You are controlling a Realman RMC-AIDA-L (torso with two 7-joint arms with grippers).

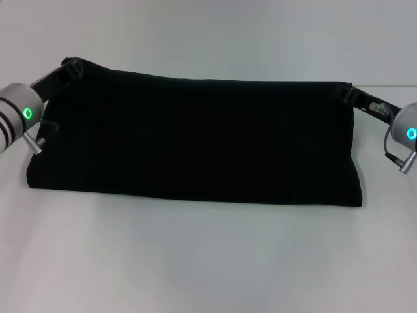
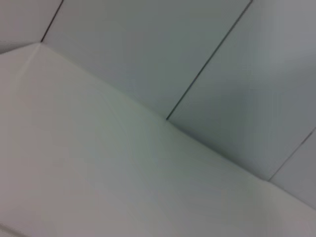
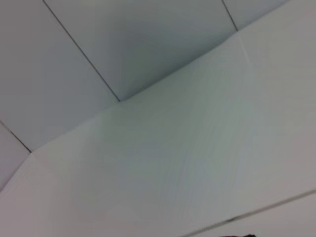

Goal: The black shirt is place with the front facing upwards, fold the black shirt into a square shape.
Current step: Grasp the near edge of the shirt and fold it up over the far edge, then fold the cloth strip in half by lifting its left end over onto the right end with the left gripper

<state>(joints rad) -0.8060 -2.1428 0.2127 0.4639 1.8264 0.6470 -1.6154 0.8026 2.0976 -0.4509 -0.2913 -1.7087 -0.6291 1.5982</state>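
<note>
In the head view the black shirt hangs as a wide band stretched between my two grippers, with its lower edge resting on the white table. No lettering shows on the side facing me. My left gripper is shut on the shirt's upper left corner. At the upper right corner my right gripper is shut on the cloth too. Both wrist views show the table and wall panels, with no fingers, and only a small dark edge of the shirt at the bottom of the right one.
The white table spreads in front of the shirt and to both sides. A pale panelled wall rises behind the table's far edge.
</note>
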